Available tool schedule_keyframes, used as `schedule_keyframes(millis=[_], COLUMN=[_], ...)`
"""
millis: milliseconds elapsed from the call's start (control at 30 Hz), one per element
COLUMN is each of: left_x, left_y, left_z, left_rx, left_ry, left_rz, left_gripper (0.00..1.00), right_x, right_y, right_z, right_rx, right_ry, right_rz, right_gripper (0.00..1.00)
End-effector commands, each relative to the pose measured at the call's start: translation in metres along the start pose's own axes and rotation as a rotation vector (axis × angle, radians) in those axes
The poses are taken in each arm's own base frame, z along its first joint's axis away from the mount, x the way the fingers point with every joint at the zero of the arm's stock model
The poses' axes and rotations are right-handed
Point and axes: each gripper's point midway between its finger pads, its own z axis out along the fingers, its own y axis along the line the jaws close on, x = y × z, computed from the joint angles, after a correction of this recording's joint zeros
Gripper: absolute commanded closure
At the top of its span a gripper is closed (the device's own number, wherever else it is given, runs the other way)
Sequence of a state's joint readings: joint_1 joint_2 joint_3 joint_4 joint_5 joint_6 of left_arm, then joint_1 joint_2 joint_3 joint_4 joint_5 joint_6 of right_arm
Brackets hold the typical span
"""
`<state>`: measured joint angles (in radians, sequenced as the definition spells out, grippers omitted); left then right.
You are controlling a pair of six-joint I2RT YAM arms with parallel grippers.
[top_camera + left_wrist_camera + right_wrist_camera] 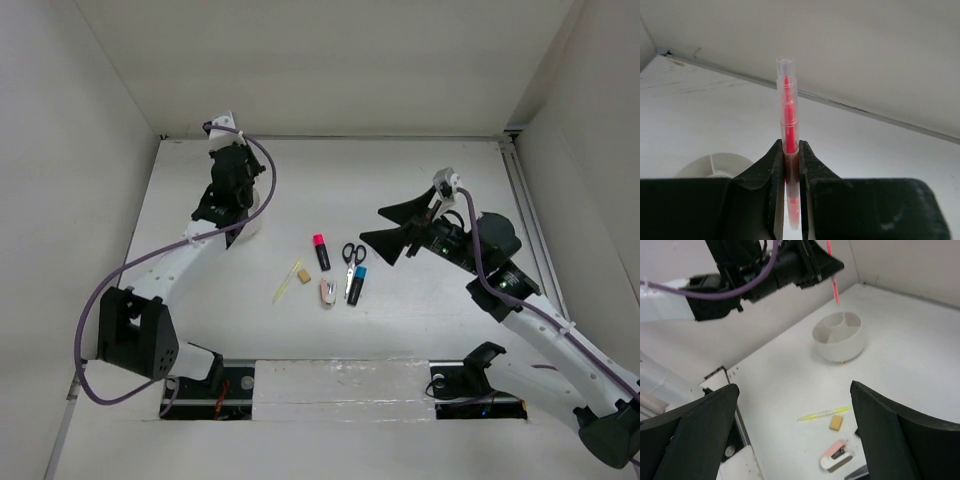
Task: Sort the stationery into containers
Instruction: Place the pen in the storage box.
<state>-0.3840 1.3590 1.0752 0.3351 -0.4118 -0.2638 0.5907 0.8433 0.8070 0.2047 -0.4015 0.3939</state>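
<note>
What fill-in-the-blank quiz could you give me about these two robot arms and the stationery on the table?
1. The left pincer holds the pink pen ____ the white container.
2. The right pincer holds nothing, and its jaws stand ____.
3. The thin stick lying beside the tan eraser is coloured ____.

Missing words: above; open; yellow.

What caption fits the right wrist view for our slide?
Left hand dangles a pink pen above the white tray; yellow stick, eraser and white-pink piece lie nearer.
</note>
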Motion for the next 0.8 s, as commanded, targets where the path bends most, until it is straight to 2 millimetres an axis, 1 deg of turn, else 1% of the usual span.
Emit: schedule_keyframes(millis=[0, 33, 67, 133, 167, 200, 233, 267, 300, 333, 367, 400, 433, 467, 500, 533, 567, 633, 700, 767], left_x=[-0.057, -0.057, -0.067, -0.067, -0.071, -0.079, -0.079, -0.076, -0.074, -0.076, -0.072, -0.063, -0.062, -0.060, -0.056, -0.045, -0.045, -0.033, -0.029, -0.018], left_y=[0.013, 0.018, 0.031, 0.049, 0.067, 0.074, 0.083, 0.093, 0.107, 0.110, 0.114, 0.117, 0.123, 0.125, 0.127, 0.132, 0.133, 0.137, 0.135, 0.136], left_z=[0.012, 0.016, 0.025, 0.034, 0.042, 0.043, 0.044, 0.048, 0.050, 0.052, 0.053, 0.050, 0.050, 0.051, 0.051, 0.051, 0.052, 0.051, 0.051, 0.055], left_rx=[-0.064, -0.074, -0.101, -0.120, -0.127, -0.122, -0.136, -0.151, -0.161, -0.137, -0.127, -0.129, -0.139, -0.131, -0.113, -0.077, -0.057, -0.030, -0.009, -0.002], left_ry=[-0.156, -0.148, -0.160, -0.128, -0.121, -0.131, -0.113, -0.104, -0.093, -0.113, -0.113, -0.107, -0.109, -0.109, -0.100, -0.066, -0.075, -0.048, -0.041, -0.016], left_rz=[-0.012, -0.006, -0.007, 0.000, -0.007, -0.010, -0.004, -0.002, 0.000, 0.035, 0.052, 0.068, 0.092, 0.092, 0.093, 0.096, 0.096, 0.106, 0.123, 0.123], left_gripper=[1.00, 1.00, 1.00, 1.00, 1.00, 1.00, 1.00, 1.00, 1.00, 1.00, 1.00, 1.00, 1.00, 1.00, 1.00, 1.00, 1.00, 1.00, 1.00, 1.00], right_x=[0.021, 0.028, 0.028, 0.038, 0.041, 0.040, 0.042, 0.047, 0.046, 0.052, 0.053, 0.055, 0.058, 0.059, 0.063, 0.063, 0.064, 0.065, 0.065, 0.065], right_y=[-0.002, 0.001, 0.000, 0.005, 0.004, 0.009, 0.013, 0.010, 0.014, 0.018, 0.017, 0.021, 0.019, 0.022, 0.020, 0.020, 0.023, 0.024, 0.024, 0.026], right_z=[-0.003, -0.003, -0.001, -0.001, 0.001, 0.002, 0.002, 0.003, 0.004, 0.003, 0.005, 0.005, 0.006, 0.006, 0.006, 0.006, 0.006, 0.005, 0.005, 0.005], right_rx=[-0.011, -0.020, -0.021, -0.041, -0.038, -0.054, -0.067, -0.063, -0.077, -0.094, -0.094, -0.112, -0.108, -0.117, -0.113, -0.113, -0.122, -0.131, -0.131, -0.140], right_ry=[0.059, 0.073, 0.072, 0.090, 0.098, 0.093, 0.098, 0.107, 0.099, 0.116, 0.116, 0.123, 0.132, 0.135, 0.143, 0.143, 0.146, 0.149, 0.149, 0.152], right_rz=[0.003, 0.009, 0.018, 0.025, 0.029, 0.026, 0.028, 0.032, 0.028, 0.033, 0.033, 0.026, 0.030, 0.031, 0.034, 0.034, 0.035, 0.026, 0.026, 0.027], right_gripper=[0.00, 0.00, 0.00, 0.00, 0.00, 0.00, 0.00, 0.00, 0.00, 0.00, 0.00, 0.00, 0.00, 0.00, 0.00, 0.00, 0.00, 0.00, 0.00, 0.00])
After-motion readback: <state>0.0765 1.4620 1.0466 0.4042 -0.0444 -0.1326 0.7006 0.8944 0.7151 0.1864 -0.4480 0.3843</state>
